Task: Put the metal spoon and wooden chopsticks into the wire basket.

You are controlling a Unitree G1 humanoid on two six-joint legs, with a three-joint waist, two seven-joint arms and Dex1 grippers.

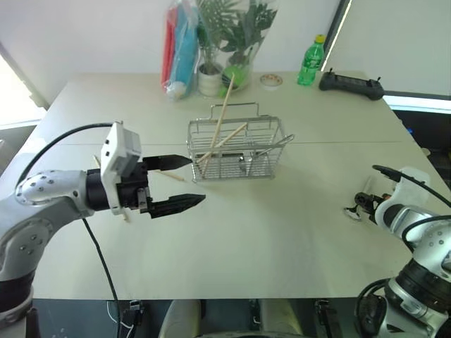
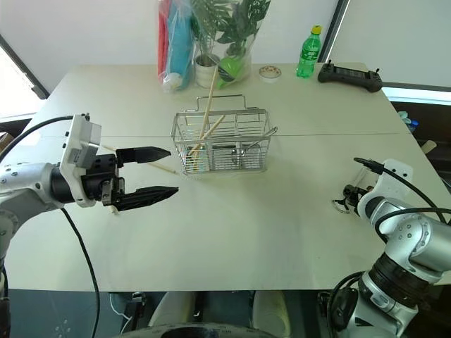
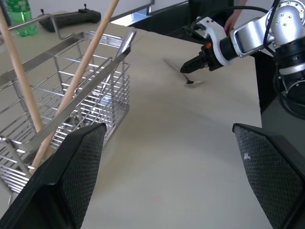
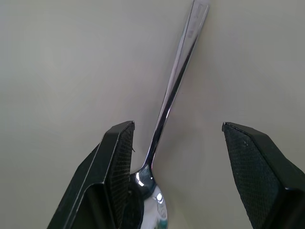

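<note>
Right wrist view shows my right gripper (image 4: 177, 167) spread open over the metal spoon (image 4: 167, 124), which lies flat on the table (image 1: 282, 232) between the fingers, ungripped. My left gripper (image 1: 180, 184) hangs open (holding nothing) beside the wire basket (image 1: 236, 149), where two wooden chopsticks (image 1: 220, 127) lean.

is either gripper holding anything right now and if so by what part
Nothing is held. The left gripper is open in the air; the right gripper is open around the metal spoon, which lies on the table.
</note>
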